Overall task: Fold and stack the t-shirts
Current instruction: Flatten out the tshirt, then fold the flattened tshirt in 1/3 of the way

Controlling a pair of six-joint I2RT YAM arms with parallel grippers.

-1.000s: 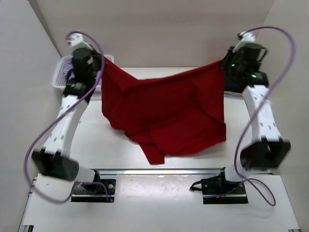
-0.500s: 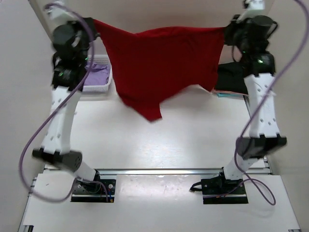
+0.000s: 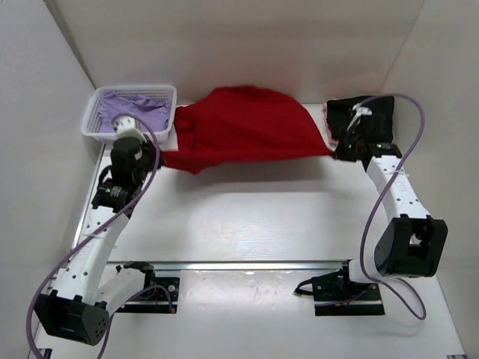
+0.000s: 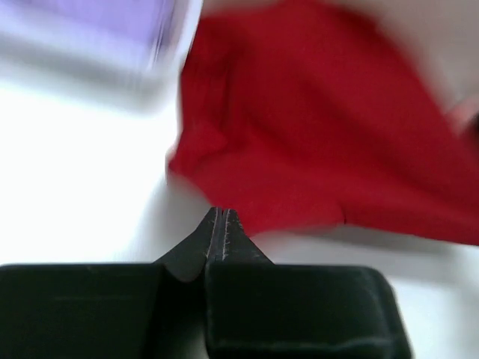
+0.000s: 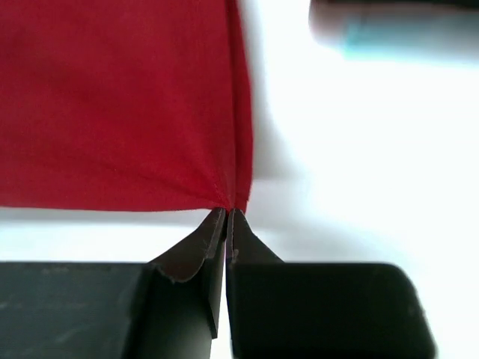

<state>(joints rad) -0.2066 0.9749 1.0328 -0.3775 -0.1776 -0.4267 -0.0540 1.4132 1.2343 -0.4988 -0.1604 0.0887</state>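
Observation:
A deep red t-shirt (image 3: 247,131) is stretched across the far part of the table, its middle billowing up between my two grippers. My left gripper (image 3: 159,155) holds the shirt's left corner, and in the left wrist view its jaws (image 4: 222,215) are pressed together at the edge of the red cloth (image 4: 314,134). My right gripper (image 3: 337,152) holds the right corner, and in the right wrist view its jaws (image 5: 228,211) pinch the hem of the red cloth (image 5: 112,97). A lavender t-shirt (image 3: 135,108) lies in the basket. A black t-shirt (image 3: 367,112) lies at the far right.
The white lattice basket (image 3: 90,126) stands at the far left corner, just left of the red shirt. The black shirt tops a small pile with a teal layer (image 5: 404,41) showing beneath it. White walls close in the back and both sides.
Both arms have swung down from holding the red shirt high and hanging. It now lies low over the far table, still gripped at both corners.

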